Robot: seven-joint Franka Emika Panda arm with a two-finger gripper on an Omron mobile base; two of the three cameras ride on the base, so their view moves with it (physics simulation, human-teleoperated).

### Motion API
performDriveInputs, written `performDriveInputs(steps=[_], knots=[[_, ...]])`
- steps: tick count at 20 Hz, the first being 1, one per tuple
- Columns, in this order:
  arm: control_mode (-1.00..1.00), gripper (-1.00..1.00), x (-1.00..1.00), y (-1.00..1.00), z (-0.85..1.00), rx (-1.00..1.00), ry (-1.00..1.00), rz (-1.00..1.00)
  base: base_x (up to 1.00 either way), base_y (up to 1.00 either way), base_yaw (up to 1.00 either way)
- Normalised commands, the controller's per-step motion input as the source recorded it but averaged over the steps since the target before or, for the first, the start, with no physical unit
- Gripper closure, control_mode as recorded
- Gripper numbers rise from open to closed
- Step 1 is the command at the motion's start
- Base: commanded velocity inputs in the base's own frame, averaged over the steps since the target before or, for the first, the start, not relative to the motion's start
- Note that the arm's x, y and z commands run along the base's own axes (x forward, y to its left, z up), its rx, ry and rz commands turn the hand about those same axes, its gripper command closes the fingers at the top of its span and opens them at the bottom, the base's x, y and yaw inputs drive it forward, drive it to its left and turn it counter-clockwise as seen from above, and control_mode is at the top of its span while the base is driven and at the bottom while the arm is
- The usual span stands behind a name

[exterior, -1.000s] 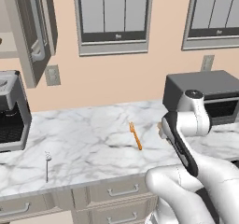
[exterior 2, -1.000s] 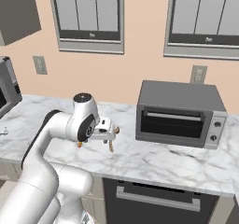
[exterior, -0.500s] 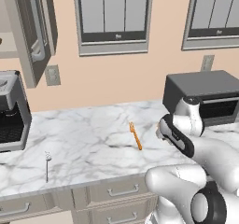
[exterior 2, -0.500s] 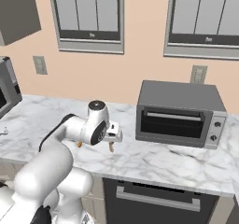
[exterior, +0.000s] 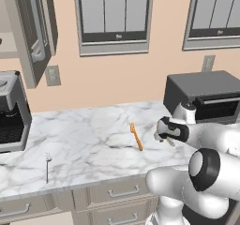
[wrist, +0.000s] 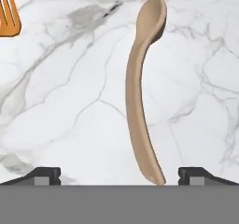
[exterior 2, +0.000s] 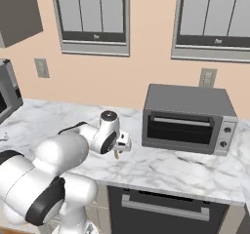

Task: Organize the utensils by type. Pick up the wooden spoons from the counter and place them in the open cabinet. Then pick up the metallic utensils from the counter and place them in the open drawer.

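Counter: broad white marble slab with grey veining, smooth and flat, set over beige-grey drawer fronts with small metal bar handles.
Cabinet: wall cupboard at upper left of the left base view, its grey-beige panelled door swung open, a metal bar handle on it and a pale shelf inside.
Toaster oven: boxy dark grey metal body with a glass door, standing on the counter at the right, near the arm's wrist.
Coffee machine: grey and black block at the counter's left end.
Hand: jaws stood fully apart, one dark fingertip on either side of the wooden spoon's handle end; it held nothing, and whether the tips touched the counter could not be told. In the left base view the hand hung low over the counter, just right of the orange fork.
Wooden spoon: tan, matte, slender and slightly curved, with a narrow oval bowl at the far end; it lay flat on the counter, its handle end between the open fingertips.
Orange fork: slim, glossy orange, short tines, lying on the marble near the counter's middle.
Silver utensil: thin metallic stem with a small head, lying near the counter's front left, well apart from the fork.
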Motion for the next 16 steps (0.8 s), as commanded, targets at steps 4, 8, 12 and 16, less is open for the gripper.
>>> performDriveInputs(steps=[4,8,12,16], knots=[[-1.00,-1.00,0.27,0.00,-0.31,0.00,0.01,0.00,0.00,0.00,0.00],[-1.00,-1.00,0.24,0.00,-0.27,0.00,0.00,0.00,0.00,0.00,0.00],[-1.00,-1.00,0.18,0.00,-0.26,0.00,0.00,0.00,0.00,0.00,0.00],[-1.00,-1.00,0.15,0.00,-0.25,0.00,0.00,0.00,0.00,0.00,0.00]])
